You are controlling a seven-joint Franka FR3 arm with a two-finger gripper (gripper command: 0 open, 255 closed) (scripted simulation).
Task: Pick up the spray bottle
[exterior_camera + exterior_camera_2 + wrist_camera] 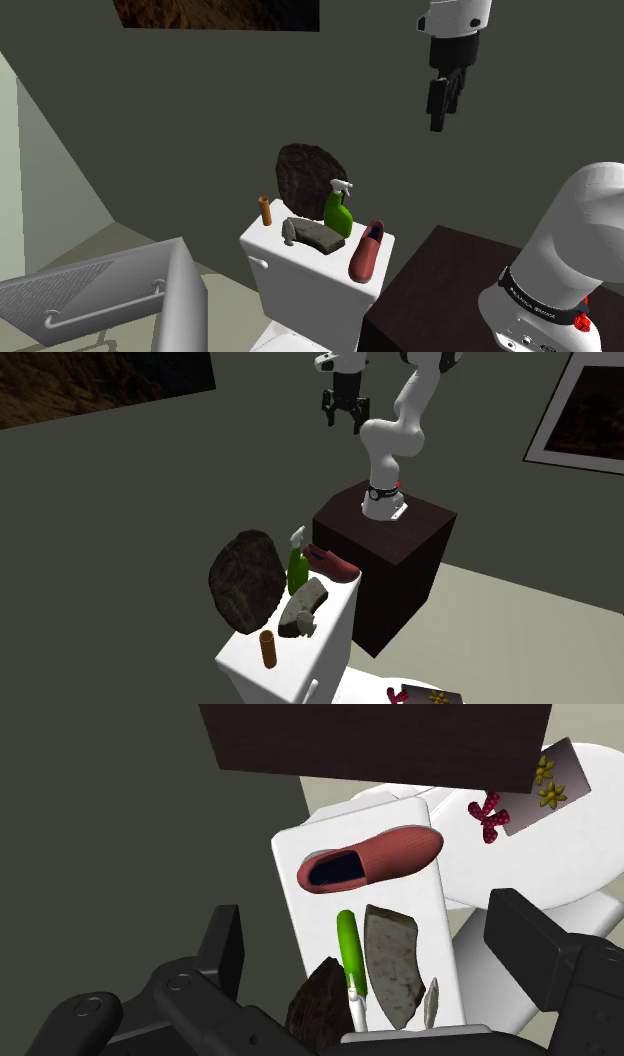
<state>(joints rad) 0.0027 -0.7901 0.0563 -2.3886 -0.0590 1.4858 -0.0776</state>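
Overhead, the gripper (438, 122) is hanging high above the toilet tank (300, 280), pointing down, with its fingers (224, 940) standing wide apart and clasping nothing. In the second exterior view the arm (392, 434) is rising from the dark stand (392, 552), bending back on itself, and carrying the hand (341, 418) out toward the tank (322, 642) side. In the shoulder view the hand is sitting well up and to the right of everything on the tank.

The bottle (338, 212) is standing upright on the tank lid, green with a pale trigger head. It is sitting just in front of a dark rock (308, 172), with a grey stone (315, 236) lying beside it and a red shoe (367, 252) lying nearer the stand (440, 285). A brown cylinder (266, 211) is standing at the lid's far end.

Seen from the wrist, the bottle (348, 949) is lying between the rock (318, 1004) and the stone (392, 966), well below the open fingers.
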